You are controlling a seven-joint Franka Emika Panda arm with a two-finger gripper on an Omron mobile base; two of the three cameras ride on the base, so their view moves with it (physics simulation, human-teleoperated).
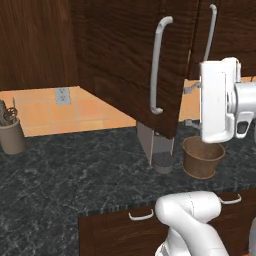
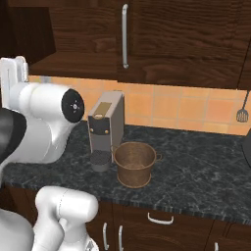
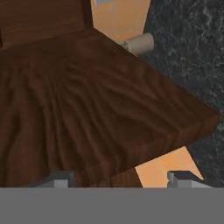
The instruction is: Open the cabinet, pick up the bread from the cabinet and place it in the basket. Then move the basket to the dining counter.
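Gripper (image 3: 118, 178) jaws stand well apart, holding nothing, over the cabinet's (image 3: 87, 113) dark wood surface; whether the tips touch it is unclear. Basket (image 1: 202, 157) beside coffee machine (image 2: 105, 128).

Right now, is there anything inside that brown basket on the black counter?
The basket looks empty: its bare brown inner wall and part of the bottom show. The near rim hides the rest of the floor.

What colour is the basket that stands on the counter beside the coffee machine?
Brown, with a mottled look; the basket shows best in the right base view.
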